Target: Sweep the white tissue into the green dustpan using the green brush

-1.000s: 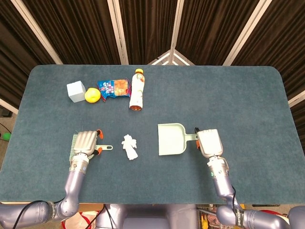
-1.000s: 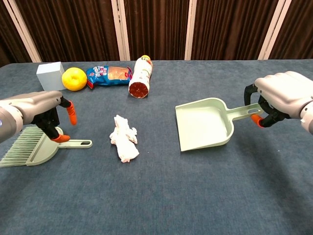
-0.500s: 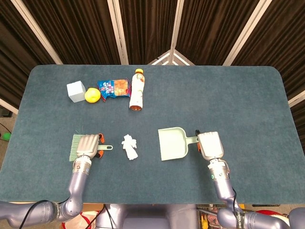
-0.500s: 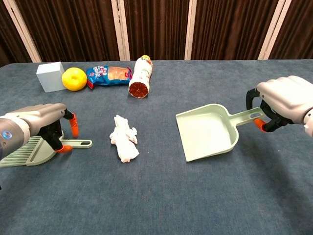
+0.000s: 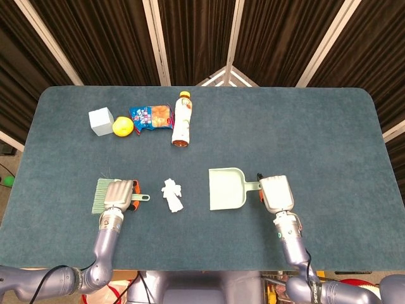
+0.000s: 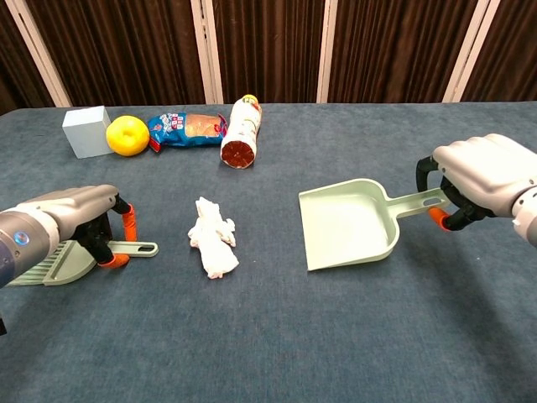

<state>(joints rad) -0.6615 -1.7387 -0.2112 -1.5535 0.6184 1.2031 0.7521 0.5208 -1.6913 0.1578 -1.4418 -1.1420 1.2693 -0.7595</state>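
Note:
The crumpled white tissue (image 5: 171, 195) (image 6: 214, 238) lies on the blue cloth between both hands. To its left the green brush (image 5: 100, 193) (image 6: 33, 262) lies flat, its handle pointing at the tissue. My left hand (image 5: 118, 194) (image 6: 71, 217) is low over the brush, its orange-tipped fingers straddling the handle with a gap between them. To the right of the tissue is the green dustpan (image 5: 226, 189) (image 6: 348, 225), mouth toward the tissue. My right hand (image 5: 277, 193) (image 6: 482, 176) grips its handle.
Along the far left stand a white cube (image 5: 100, 121) (image 6: 86, 130), a yellow fruit (image 5: 122, 126) (image 6: 127, 135), a snack bag (image 5: 150, 117) (image 6: 189, 128) and a bottle lying on its side (image 5: 181, 119) (image 6: 241, 130). Dark curtains hang behind the table.
My left hand has sunk lower onto the brush, which has stayed put. My right hand has shifted the dustpan, turning it and bringing it slightly toward the tissue.

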